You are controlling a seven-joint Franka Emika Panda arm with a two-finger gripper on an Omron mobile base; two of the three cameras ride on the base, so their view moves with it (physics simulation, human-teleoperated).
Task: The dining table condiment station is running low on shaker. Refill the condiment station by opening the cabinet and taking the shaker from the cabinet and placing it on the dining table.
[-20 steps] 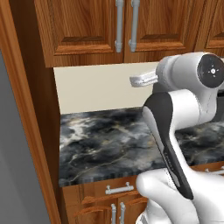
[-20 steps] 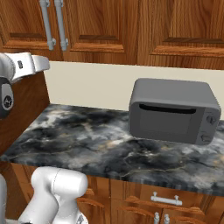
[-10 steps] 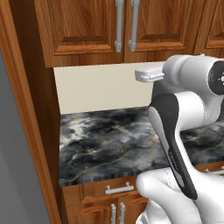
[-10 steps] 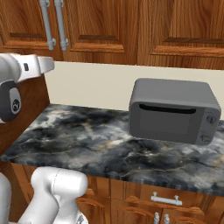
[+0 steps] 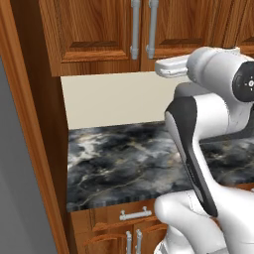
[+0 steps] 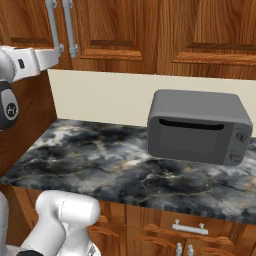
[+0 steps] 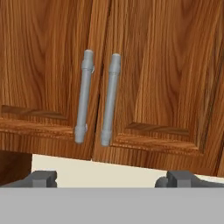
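Room: kitchen corner with reddish-brown woodwork, a cream backsplash and a black-and-grey marbled counter (image 5: 129, 163) running along the wall.
Far left: a tall wooden side panel (image 5: 30, 124) rises from floor level at the counter's left end, seen in the left base view.
Cabinet: the cabinet (image 7: 153, 65) hangs above the counter's back edge; both raised-panel doors are shut, meeting at a centre seam.
Left handle: a long vertical grey bar, the left handle (image 7: 84, 96), sits just beside the seam on the left door.
Right handle: the right handle (image 7: 110, 99) stands just beside it on the right door, parallel and apart by a narrow gap; both reach down to the doors' lower rails.
Shaker: cannot be seen; the doors are closed, so whether it stands inside cannot be told.
Gripper: the gripper (image 7: 111, 178) is released, its two dark fingertips (image 7: 40, 178) spread wide at the bottom of the hand view, holding nothing. It hangs below the handles, level with the cabinet's bottom edge, touching neither bar.
Arm: the white arm (image 5: 208, 129) rises over the counter's front edge, its hand reaching toward the cabinet's underside near the handles.
Counter right: a grey microwave (image 6: 197, 126) stands on the counter against the backsplash, toward the right end, door shut.
Below: base cabinets with a drawer (image 5: 134, 214) line the counter's front edge.
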